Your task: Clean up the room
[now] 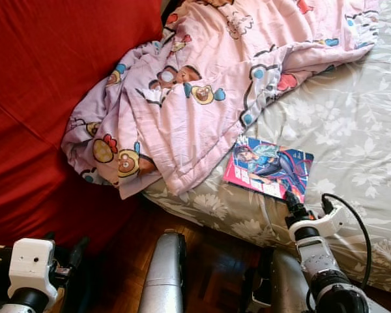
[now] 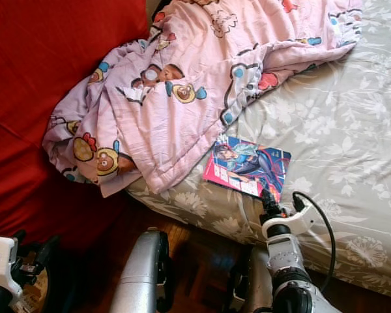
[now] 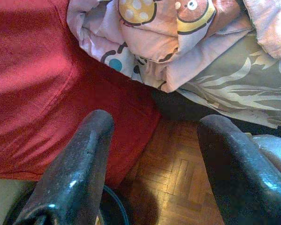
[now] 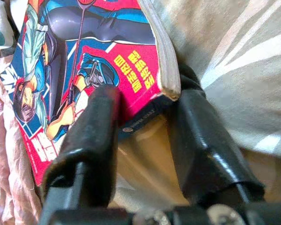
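Observation:
A comic book with a red and blue cover lies on the grey flowered bed sheet, near the mattress's front edge. My right gripper is at the book's near corner. In the right wrist view one finger lies on the cover and the other is just past the book's edge, so the gripper is still open around the corner. My left gripper hangs low at the left, open, over the wooden floor beside a red cloth.
A crumpled pink cartoon-print blanket covers the bed's left part and spills over its edge, its hem just left of the book. The red cloth fills the left side. Parquet floor shows between bed and my body.

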